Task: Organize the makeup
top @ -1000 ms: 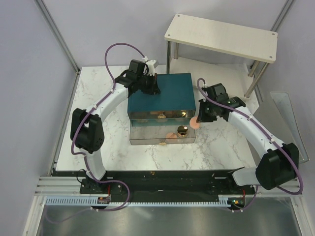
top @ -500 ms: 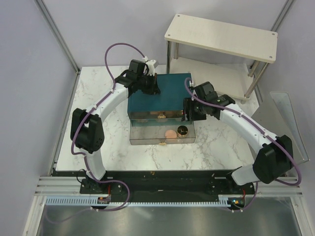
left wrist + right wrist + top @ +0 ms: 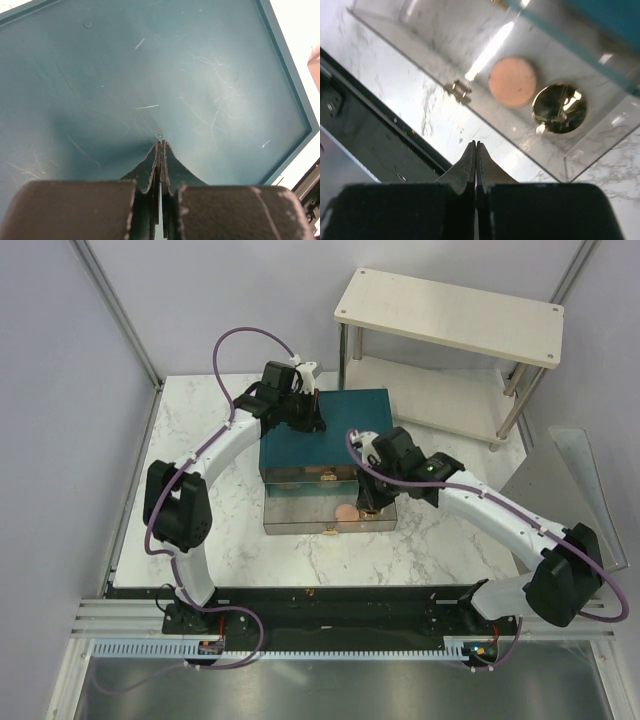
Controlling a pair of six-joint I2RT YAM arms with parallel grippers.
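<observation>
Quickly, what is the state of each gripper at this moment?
The left gripper is closed, holding nothing, over the teal box.
The right gripper is closed, holding nothing, by the open drawer.

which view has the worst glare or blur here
Right wrist: soft overall, a bright glare streak across the clear drawer and glints on the compact. Left wrist: sharp, the box scratches crisp, a shadow by the tool, blown-out white at the right edge. Top: even, no glare.
</observation>
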